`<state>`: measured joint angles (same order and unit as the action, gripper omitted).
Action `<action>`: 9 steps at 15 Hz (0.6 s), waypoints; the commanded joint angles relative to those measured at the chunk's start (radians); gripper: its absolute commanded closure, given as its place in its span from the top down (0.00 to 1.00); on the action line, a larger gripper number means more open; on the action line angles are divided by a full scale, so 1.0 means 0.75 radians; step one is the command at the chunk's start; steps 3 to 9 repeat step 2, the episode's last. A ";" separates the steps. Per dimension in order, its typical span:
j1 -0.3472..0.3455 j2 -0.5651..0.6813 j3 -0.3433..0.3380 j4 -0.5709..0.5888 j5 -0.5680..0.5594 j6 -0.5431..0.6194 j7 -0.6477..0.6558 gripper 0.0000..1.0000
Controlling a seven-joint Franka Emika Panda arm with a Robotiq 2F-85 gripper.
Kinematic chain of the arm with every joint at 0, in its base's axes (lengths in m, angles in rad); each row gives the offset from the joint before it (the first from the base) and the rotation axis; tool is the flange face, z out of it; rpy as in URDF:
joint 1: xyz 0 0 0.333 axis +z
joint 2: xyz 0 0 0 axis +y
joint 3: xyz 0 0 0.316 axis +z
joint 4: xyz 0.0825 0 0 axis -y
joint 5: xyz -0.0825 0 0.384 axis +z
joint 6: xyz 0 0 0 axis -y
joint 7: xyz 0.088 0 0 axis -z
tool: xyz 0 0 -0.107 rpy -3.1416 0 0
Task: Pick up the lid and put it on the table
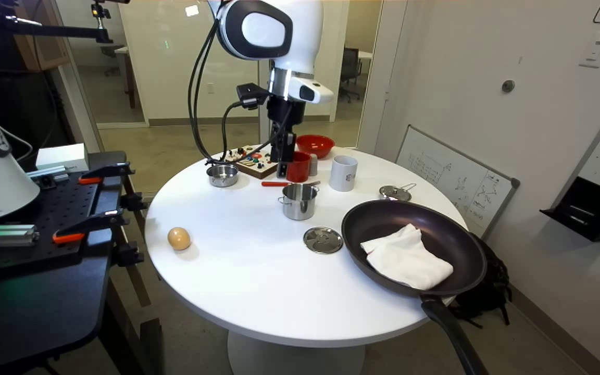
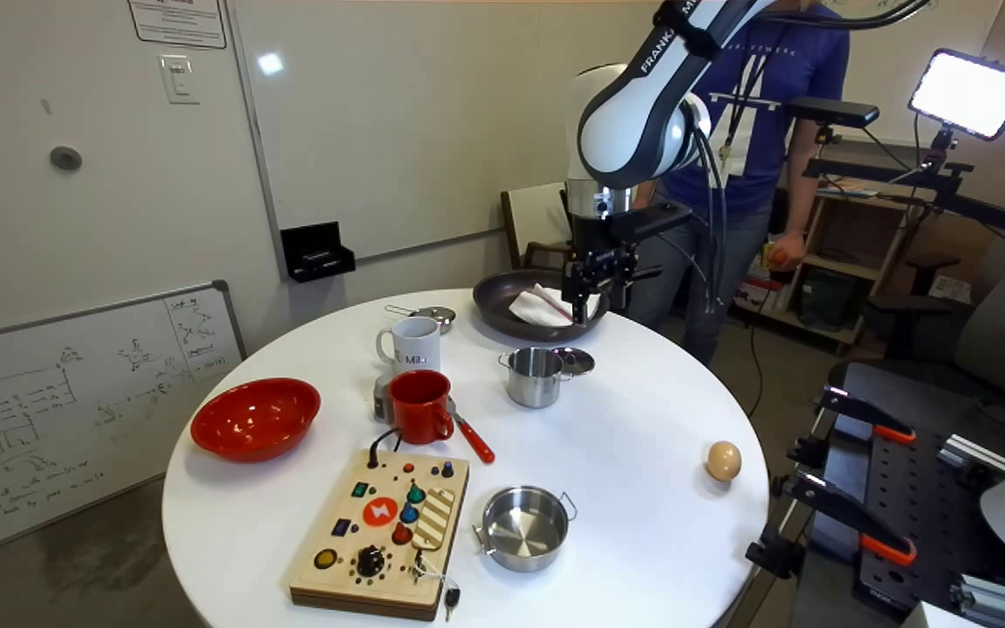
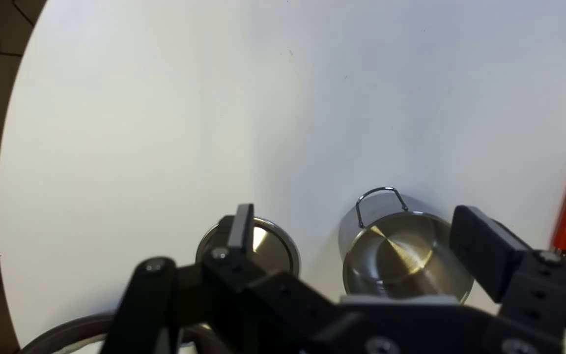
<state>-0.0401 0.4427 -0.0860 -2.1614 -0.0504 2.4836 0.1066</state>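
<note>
My gripper (image 3: 357,233) hangs above the tabletop (image 1: 242,281), spread wide and holding nothing; lower down, the lid (image 1: 323,240) lies flat on the tabletop, apart from the steel pot (image 3: 407,255) and just beside the frying pan (image 1: 450,235), though whether lid and pan touch I cannot tell. As I judge it, where the lid lies already meets the goal; these views cannot settle whether the pick-up is done or yet to come; if done, only drawing clear is left; if not, the whole lift and placing remain.

Counting outward, I find one lid, one steel pot, and one frying pan with one folded white cloth (image 1: 407,258) in it; one red-handled utensil (image 2: 475,441), likely a knife; two mugs, a red mug (image 2: 418,408) and a white mug (image 1: 343,174); one grey cylinder (image 1: 313,165) beside the red mug; one round steel piece (image 1: 395,194) with a wire handle, which I cannot name more closely; farther off, one shallow steel pan (image 2: 524,528), one brown egg (image 1: 179,238), one wooden busy board (image 2: 380,534) and one red bowl (image 2: 256,420); beyond the tabletop, one person (image 2: 755,187) in a blue shirt.
</note>
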 commanded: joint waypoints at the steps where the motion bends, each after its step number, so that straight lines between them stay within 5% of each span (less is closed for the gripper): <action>1: 0.002 0.000 -0.002 0.003 0.002 -0.003 -0.002 1.00; 9: 0.002 0.000 -0.002 0.003 0.002 -0.003 -0.002 1.00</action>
